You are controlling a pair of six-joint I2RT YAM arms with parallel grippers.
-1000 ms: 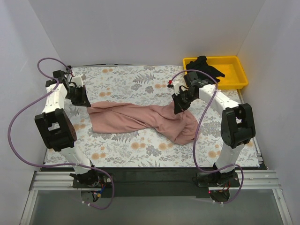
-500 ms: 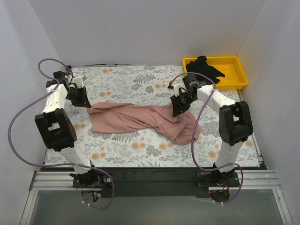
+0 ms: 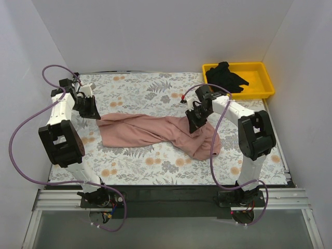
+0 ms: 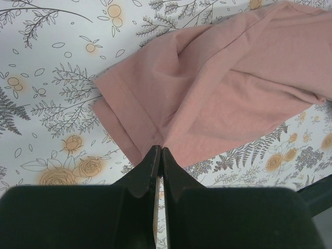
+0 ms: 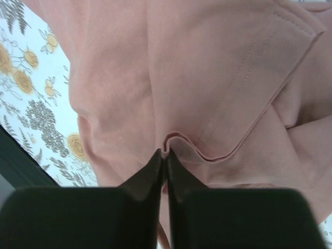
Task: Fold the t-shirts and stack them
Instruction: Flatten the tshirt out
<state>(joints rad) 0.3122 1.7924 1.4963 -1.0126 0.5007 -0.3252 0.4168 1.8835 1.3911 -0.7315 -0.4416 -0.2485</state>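
Observation:
The dusty pink t-shirt [image 3: 150, 132] lies crumpled in a long band across the floral table cover [image 3: 145, 93]. My left gripper [image 3: 95, 115] is shut on its left end; the left wrist view shows the fingertips pinching the pink cloth [image 4: 218, 88] at my left gripper [image 4: 160, 151]. My right gripper [image 3: 193, 126] is shut on a fold near the shirt's right end; the right wrist view shows a hemmed fold of pink cloth [image 5: 207, 78] pinched at my right gripper [image 5: 166, 154]. The black t-shirt [image 3: 226, 76] lies bunched in the yellow bin.
The yellow bin [image 3: 259, 91] stands at the back right corner of the table. White walls close in the left, back and right sides. The table's dark front edge [image 3: 166, 191] runs by the arm bases.
My right gripper has shifted a little to the left with the pink cloth in it, and its forearm has swung left. My left gripper has stayed put.

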